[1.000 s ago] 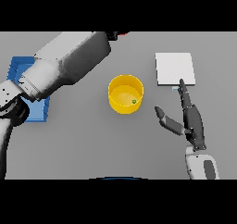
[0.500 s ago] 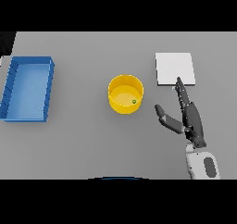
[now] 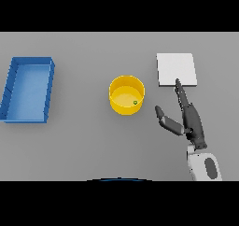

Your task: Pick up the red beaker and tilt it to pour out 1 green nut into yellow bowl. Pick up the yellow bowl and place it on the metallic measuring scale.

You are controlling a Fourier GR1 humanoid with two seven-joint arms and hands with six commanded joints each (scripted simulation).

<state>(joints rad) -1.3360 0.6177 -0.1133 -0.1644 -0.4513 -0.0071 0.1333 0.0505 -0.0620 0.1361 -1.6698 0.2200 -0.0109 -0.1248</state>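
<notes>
A plain grey table (image 3: 84, 150) fills the view under flat, even light.

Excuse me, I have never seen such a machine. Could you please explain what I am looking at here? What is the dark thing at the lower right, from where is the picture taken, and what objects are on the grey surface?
The picture is taken as from the robot's own head, looking down at a grey table. The robot is a humanoid with two arms.

The dark thing is its right robot hand, on a white and grey arm. Its fingers are straight and the thumb is spread, so it is open and holds nothing. One fingertip reaches the near edge of the metallic measuring scale, the pale square plate.

In the middle stands a yellow bowl with one small green nut inside. To the left lies a blue tray. The left robot hand and the red beaker do not show.
</notes>
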